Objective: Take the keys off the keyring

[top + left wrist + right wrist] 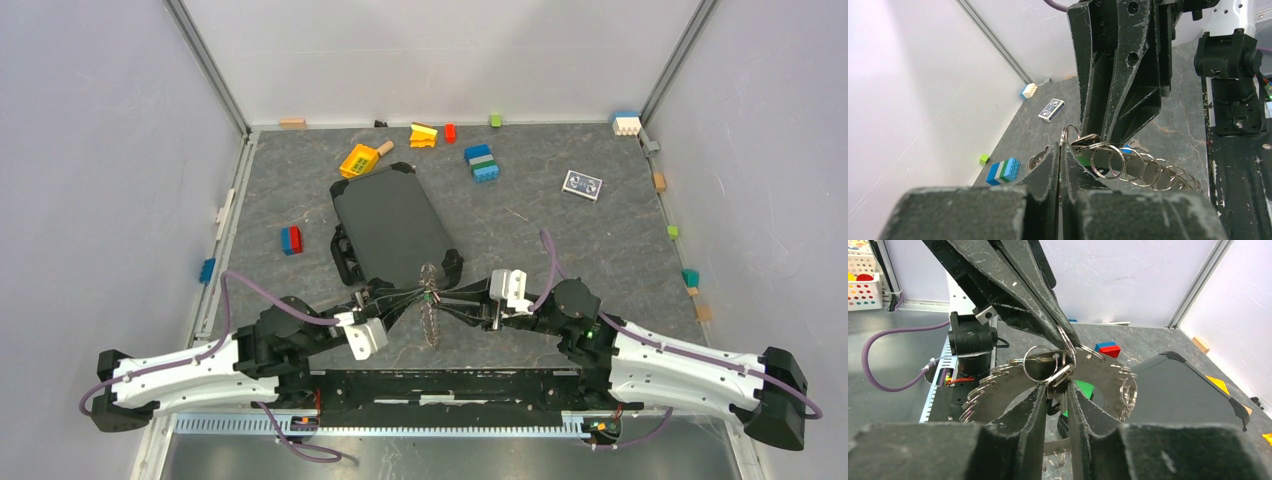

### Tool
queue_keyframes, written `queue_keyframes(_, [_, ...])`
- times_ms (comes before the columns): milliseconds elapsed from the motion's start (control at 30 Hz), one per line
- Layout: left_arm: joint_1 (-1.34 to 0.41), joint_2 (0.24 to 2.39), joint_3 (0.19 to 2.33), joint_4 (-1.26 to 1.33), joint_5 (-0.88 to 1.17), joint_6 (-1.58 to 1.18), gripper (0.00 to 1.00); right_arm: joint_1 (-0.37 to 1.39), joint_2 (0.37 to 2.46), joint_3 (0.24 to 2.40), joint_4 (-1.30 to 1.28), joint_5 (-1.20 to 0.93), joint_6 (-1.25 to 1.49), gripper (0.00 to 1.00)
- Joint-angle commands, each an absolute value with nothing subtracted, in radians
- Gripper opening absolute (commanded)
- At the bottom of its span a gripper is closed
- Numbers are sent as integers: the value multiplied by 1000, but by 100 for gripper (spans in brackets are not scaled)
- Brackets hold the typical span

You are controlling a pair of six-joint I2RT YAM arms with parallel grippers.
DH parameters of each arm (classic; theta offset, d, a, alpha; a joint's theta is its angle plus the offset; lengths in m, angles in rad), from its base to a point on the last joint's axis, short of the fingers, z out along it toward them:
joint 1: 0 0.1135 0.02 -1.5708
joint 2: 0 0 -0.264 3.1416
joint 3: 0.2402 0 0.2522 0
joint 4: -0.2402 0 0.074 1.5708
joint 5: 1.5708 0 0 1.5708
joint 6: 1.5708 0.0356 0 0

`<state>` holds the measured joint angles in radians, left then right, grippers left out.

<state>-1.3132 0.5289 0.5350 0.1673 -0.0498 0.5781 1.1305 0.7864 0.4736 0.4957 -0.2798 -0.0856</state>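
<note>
The keyring (431, 318) hangs on edge between my two grippers, just in front of the arm bases. It is a flat metal ring (998, 390) crowded with small split rings (1128, 165), and it carries a green tag (1083, 389). My left gripper (425, 297) is shut on its upper rim, jaws pressed together (1062, 150). My right gripper (441, 300) faces it from the other side. Its fingers stand narrow around a grey key (1060, 377) hanging from the ring, midway point (1058, 390). A blue-headed key (1128, 148) shows behind the split rings.
A black case (390, 225) lies just beyond the grippers. Toy bricks are scattered farther back: blue-green (482, 164), red-blue (291, 239), yellow (358, 160). A small card (582, 184) lies back right. The black base rail (450, 385) runs below the grippers.
</note>
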Motion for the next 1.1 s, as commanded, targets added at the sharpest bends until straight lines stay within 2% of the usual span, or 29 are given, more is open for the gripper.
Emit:
queue_keyframes(0, [-1316, 505, 537, 259, -40, 541, 2, 1133, 764, 455, 540, -246, -87, 23])
queue_keyframes(133, [-1315, 490, 522, 275, -41, 537, 2, 1132, 746, 442, 539, -227, -98, 9])
queue_keyframes(300, [-1315, 479, 503, 297, -28, 532, 2, 1132, 741, 444, 534, -225, -107, 0])
queue_keyframes(1067, [-1316, 489, 466, 390, 30, 516, 2, 1132, 827, 511, 442, -261, -137, 0])
